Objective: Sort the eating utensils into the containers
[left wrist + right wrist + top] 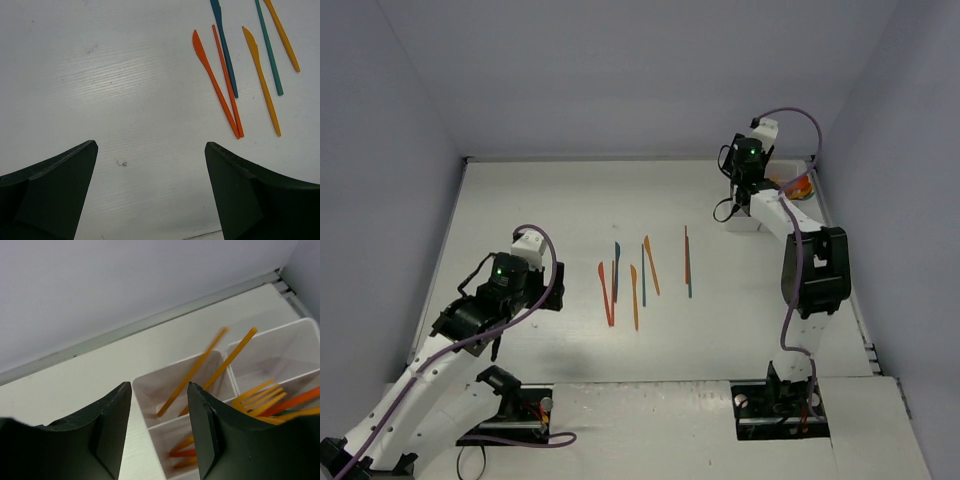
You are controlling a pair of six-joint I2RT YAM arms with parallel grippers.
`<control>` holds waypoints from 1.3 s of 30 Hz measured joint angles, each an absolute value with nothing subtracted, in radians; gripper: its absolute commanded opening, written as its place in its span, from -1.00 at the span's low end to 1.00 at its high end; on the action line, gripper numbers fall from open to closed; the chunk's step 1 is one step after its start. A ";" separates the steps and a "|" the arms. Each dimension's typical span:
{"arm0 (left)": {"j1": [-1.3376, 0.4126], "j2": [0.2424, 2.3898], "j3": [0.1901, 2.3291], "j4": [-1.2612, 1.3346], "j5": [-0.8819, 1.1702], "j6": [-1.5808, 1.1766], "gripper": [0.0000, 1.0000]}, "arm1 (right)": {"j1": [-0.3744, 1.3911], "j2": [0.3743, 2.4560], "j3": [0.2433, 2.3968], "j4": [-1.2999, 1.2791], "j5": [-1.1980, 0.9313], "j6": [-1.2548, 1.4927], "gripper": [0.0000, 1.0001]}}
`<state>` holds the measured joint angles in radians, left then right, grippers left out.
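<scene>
Several loose eating utensils lie side by side mid-table: an orange knife (214,82), a blue one (225,50), a yellow-orange knife (262,80) and a teal one (643,275). My left gripper (150,145) (544,284) hovers open over bare table, down and left of them. My right gripper (160,387) (740,192) is open above the containers (172,368) (742,224), with nothing between its fingers. In the back compartment lean two orange utensils, one blurred (192,372) and one sharp (227,362). Orange forks (257,399) fill a neighbouring compartment.
The back wall and right wall meet close behind the tray. A red and a teal utensil (687,260) lie apart, to the right of the main group. The near compartment holds orange and red handles (185,452). The table's front seam runs just below my left fingers.
</scene>
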<state>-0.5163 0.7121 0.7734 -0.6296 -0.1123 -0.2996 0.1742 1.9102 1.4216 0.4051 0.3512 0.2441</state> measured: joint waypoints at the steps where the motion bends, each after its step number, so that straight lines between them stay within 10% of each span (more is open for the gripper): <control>1: -0.516 0.708 0.773 -0.630 -0.112 -0.300 0.74 | 0.180 1.874 1.417 0.386 0.351 0.239 -0.09; 14: -0.517 0.693 0.773 -0.630 -0.107 -0.300 0.74 | 0.276 1.502 1.335 -0.091 0.217 0.270 -0.09; 39: -0.517 0.722 0.773 -0.630 -0.083 -0.300 0.74 | 0.642 1.687 0.990 -0.367 0.115 0.521 -0.11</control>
